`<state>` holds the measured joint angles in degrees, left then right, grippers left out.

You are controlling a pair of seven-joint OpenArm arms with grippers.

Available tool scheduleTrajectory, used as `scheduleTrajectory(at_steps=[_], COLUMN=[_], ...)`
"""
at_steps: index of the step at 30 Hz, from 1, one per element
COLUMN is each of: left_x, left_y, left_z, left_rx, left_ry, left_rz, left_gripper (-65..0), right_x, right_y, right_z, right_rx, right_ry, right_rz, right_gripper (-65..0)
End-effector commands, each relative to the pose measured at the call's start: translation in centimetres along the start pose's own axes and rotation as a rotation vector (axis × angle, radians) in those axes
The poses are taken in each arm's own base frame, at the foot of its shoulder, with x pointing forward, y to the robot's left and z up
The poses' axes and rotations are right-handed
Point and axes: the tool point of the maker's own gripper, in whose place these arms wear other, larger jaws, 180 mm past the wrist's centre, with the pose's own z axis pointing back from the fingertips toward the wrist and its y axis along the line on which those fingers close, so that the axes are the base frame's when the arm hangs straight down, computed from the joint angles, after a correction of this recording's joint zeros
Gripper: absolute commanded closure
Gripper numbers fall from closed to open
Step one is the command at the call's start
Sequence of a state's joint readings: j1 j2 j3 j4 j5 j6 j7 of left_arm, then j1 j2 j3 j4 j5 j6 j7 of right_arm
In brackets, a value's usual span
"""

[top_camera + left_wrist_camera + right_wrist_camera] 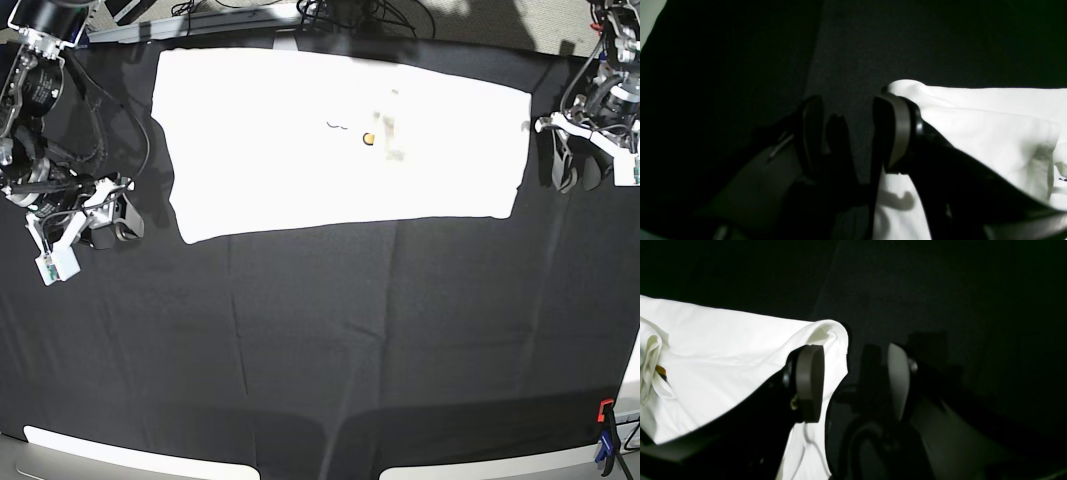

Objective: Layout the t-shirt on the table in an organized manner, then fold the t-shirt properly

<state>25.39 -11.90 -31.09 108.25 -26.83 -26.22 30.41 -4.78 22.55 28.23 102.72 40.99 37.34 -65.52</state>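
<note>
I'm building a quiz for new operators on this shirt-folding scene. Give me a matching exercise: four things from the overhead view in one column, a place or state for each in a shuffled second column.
1. t-shirt
2. left gripper
3. right gripper
4. clamp

a. at the table's bottom right corner
b. open, by the shirt's left edge in the picture
c. folded over in layers on the far half
d. open, by the shirt's right edge in the picture

Pairs: 1-c, 2-d, 3-b, 4-a
</note>
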Motion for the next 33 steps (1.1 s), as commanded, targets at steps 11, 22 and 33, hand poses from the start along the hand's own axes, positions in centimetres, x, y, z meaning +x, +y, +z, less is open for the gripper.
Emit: scheduleTrajectory(at_steps=[11,22,33], left_x=[1.22,1.2,1.2], left_y=[-0.1,-0.08,-0.09], left_z=[0.19,0.19,0.19], left_rx=[-0.011,-0.01,-0.01], left_ry=[-0.043,-0.042,-0.042], left_rz=[-0.011,-0.013,-0.013], left_gripper=[-26.2,-26.2,-26.2], right_x=[1.57,1.57,1.36], right_y=[-0.14,-0.1,0.72], right_z=[0.52,0.49,-0.02], right_rx=[0.0,0.001,0.02], right_ry=[-0.048,-0.048,-0.057], right_rz=[0.025,0.024,0.0], right_gripper=[-30.2,-30.2,-30.2])
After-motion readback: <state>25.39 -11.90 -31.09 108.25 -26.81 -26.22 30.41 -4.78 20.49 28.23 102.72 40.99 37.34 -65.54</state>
